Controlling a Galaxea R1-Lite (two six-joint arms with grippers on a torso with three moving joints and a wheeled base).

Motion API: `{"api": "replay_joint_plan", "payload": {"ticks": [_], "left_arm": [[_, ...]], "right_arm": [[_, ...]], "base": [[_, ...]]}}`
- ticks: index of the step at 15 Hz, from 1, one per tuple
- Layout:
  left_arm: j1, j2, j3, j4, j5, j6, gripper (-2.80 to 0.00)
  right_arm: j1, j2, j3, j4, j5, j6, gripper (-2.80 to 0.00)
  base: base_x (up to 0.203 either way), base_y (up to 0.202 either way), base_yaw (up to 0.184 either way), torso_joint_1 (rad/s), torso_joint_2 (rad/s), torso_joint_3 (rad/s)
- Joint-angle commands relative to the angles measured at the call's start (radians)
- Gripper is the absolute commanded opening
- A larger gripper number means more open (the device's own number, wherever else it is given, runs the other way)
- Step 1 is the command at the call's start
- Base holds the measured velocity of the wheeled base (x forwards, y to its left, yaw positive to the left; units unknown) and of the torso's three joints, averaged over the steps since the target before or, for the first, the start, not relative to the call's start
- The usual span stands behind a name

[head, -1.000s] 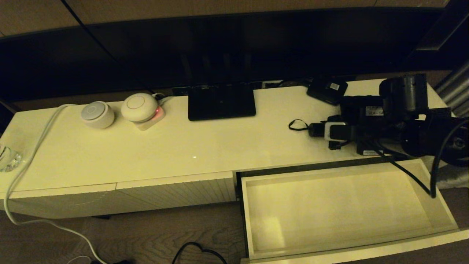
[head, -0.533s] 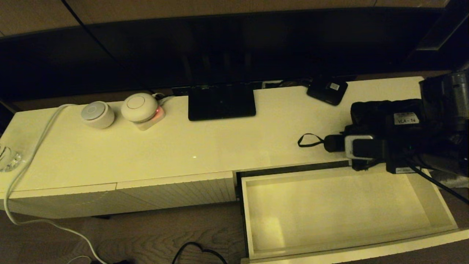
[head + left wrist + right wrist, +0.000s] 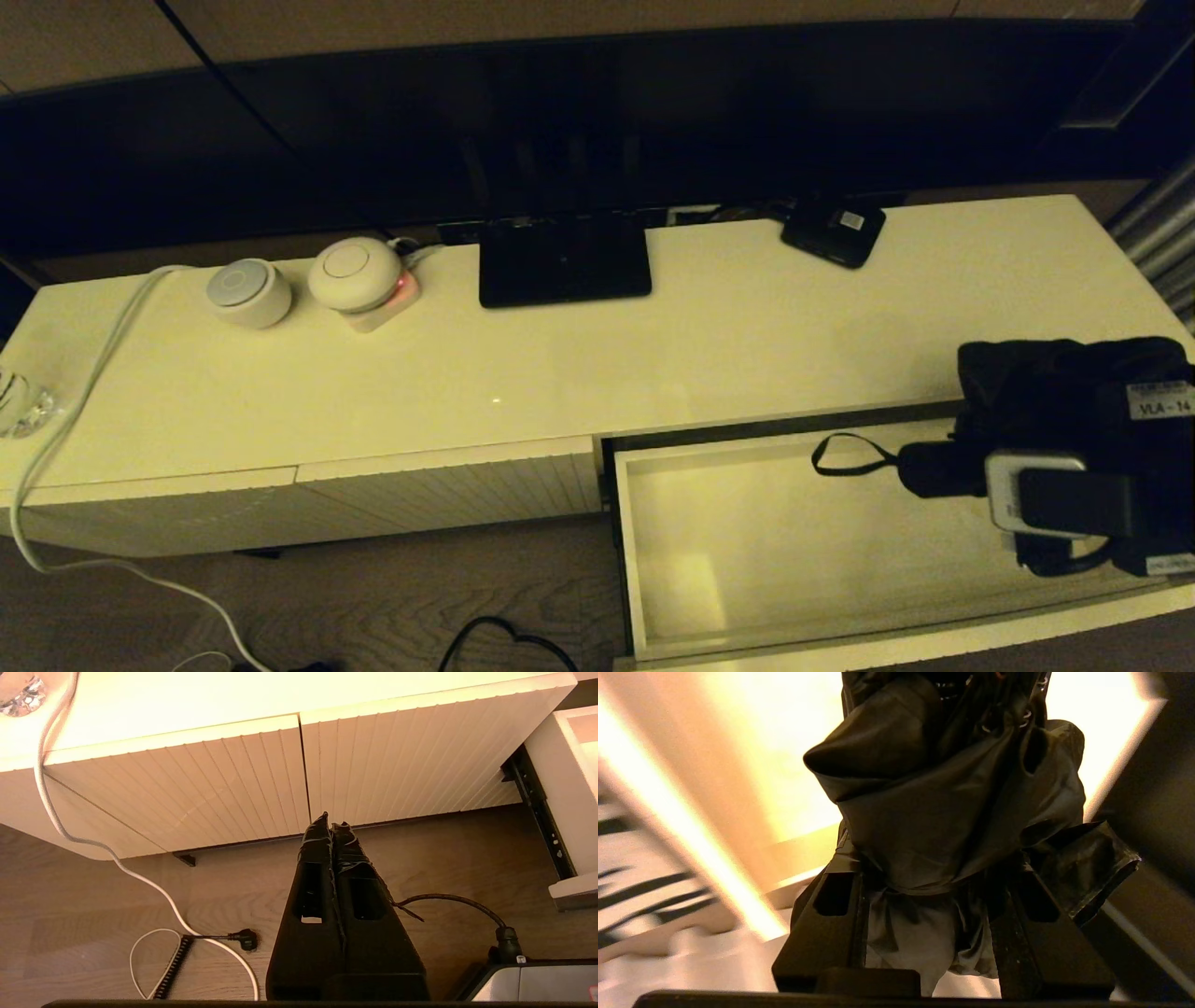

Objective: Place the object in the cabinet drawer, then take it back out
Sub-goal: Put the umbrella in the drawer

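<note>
The right gripper (image 3: 934, 933) clamps the black folding fabric umbrella (image 3: 1055, 392) over the open cream-white drawer (image 3: 794, 551), ready for lowering; the left gripper (image 3: 332, 828) idles closed, empty.

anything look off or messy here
Nothing is spilled or damaged. The only untidy thing is the umbrella in the right pincer: its canopy bulges loosely between the fingers, and its wrist loop dangles over the open drawer. The left pincer is parked, shut, near the floor.
</note>
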Motion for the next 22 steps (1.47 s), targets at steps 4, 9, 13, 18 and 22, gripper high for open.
{"api": "replay_joint_plan", "payload": {"ticks": [4, 9, 13, 18, 22], "left_arm": [[0.0, 0.0, 0.003, 0.0, 0.0, 0.001, -2.8], [0.0, 0.0, 0.003, 0.0, 0.0, 0.0, -2.8], [0.0, 0.0, 0.003, 0.0, 0.0, 0.0, -2.8], [0.0, 0.0, 0.003, 0.0, 0.0, 0.0, -2.8], [0.0, 0.0, 0.003, 0.0, 0.0, 0.0, -2.8]], "right_arm": [[0.109, -0.019, 0.023, 0.158, 0.051, 0.361, -2.8], [0.083, 0.074, 0.063, 0.126, 0.098, 0.389, -2.8], [0.037, 0.191, 0.078, -0.056, 0.136, 0.381, -2.8], [-0.047, 0.217, 0.093, -0.123, 0.159, 0.244, -2.8], [-0.117, 0.218, 0.14, -0.125, 0.195, 0.126, -2.8]], "base": [[0.0, 0.0, 0.0, 0.0, 0.0, 0.0], [0.0, 0.0, 0.0, 0.0, 0.0, 0.0], [0.0, 0.0, 0.0, 0.0, 0.0, 0.0], [0.0, 0.0, 0.0, 0.0, 0.0, 0.0], [0.0, 0.0, 0.0, 0.0, 0.0, 0.0]]}}
